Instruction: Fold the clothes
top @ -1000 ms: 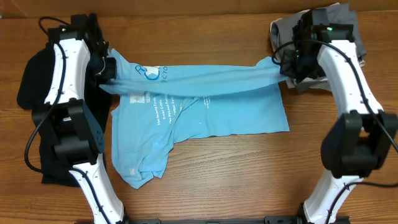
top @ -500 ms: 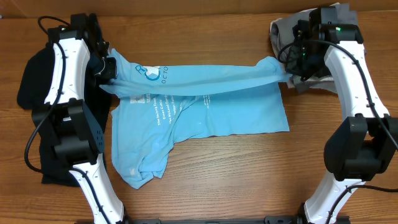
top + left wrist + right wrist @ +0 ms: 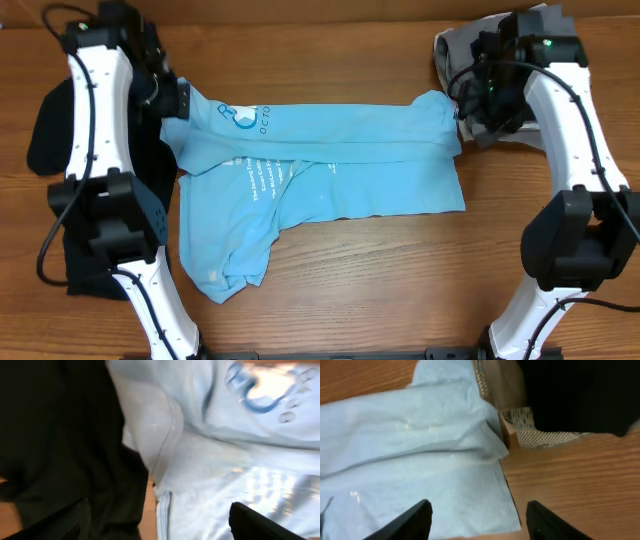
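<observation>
The T-shirt (image 3: pixel 340 175) is light blue. It has a blue picture (image 3: pixel 240 116) on it and small white words (image 3: pixel 262 178) in lines. In the left wrist view the picture looks darker blue against the pale cloth.

The black cloth (image 3: pixel 45 130) is plain all over.

The table (image 3: pixel 400 290) is brown wood with thin darker stripes.

The grey cloth (image 3: pixel 452 45) is a dull, flat grey. In the right wrist view a tan strip (image 3: pixel 537 436) shows tiny criss-cross lines.

The 2 arms are white with black joints: the left arm (image 3: pixel 92 110) and the right arm (image 3: pixel 570 120). The left gripper (image 3: pixel 160 527) has black fingers (image 3: pixel 260 522). The right gripper (image 3: pixel 477 525) has black fingers (image 3: pixel 405 522) too.
</observation>
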You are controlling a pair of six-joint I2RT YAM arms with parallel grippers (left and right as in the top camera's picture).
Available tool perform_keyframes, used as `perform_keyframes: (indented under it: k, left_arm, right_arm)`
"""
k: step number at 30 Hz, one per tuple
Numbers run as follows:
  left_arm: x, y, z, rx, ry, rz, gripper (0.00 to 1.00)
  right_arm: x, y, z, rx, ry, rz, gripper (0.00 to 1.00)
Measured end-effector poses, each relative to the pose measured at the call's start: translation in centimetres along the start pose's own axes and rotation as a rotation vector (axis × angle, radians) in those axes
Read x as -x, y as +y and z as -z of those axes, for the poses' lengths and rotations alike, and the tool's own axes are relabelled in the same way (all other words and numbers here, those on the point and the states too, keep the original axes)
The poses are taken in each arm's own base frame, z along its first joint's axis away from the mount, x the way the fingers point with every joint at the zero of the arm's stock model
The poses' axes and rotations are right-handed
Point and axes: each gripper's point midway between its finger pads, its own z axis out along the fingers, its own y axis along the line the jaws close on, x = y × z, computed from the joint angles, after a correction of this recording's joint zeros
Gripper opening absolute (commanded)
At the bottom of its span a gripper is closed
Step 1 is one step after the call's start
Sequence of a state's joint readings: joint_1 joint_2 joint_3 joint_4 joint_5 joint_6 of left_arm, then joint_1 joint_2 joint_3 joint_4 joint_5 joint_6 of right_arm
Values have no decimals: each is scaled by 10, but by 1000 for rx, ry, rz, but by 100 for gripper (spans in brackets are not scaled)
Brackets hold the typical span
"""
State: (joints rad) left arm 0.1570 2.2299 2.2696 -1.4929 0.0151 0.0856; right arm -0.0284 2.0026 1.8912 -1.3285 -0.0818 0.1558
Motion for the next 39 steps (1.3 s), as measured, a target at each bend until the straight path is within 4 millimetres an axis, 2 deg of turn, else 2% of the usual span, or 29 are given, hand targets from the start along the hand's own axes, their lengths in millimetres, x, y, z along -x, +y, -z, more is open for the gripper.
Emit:
perform_keyframes:
  k: [3,5,9,12,15,19,23,25,27,30,33,36,39]
  left_arm:
    - [9,0,44,7,-82,-1,94]
    - [11,0,74,11,-141,-2,99]
    - [16,-2,121,13,-273,6,100]
    - [8,-7,152,-4,-342,14,100]
    - [-4,-13,189,-16,-427,16,100]
    - [-31,-25,246,-27,-565,9,100]
    - [-67,-35,300,-44,-705,6,100]
    - [-84,-37,320,-48,-757,9,100]
    - [-98,-40,326,-55,-770,12,100]
    - [-107,-41,311,-62,-707,29,100]
    - [-107,-38,275,-56,-579,51,100]
    - [-106,-36,228,-46,-418,74,100]
    - [-105,-34,185,-37,-295,86,100]
  right_arm:
    - [2,5,31,20,-43,6,73]
    - [-1,10,56,43,-79,9,75]
    - [-14,19,113,102,-175,16,75]
    - [-29,23,151,142,-242,-6,75]
    - [-40,25,172,167,-282,-25,75]
    - [-57,32,204,195,-356,-37,77]
    - [-89,41,237,205,-430,-27,80]
    - [-106,43,247,205,-448,-21,81]
    - [-122,43,249,199,-457,-22,81]
    - [-130,43,236,188,-445,-25,85]
    - [-131,46,204,170,-401,-37,88]
    - [-129,48,163,151,-341,-51,90]
    - [-128,50,131,147,-298,-56,90]
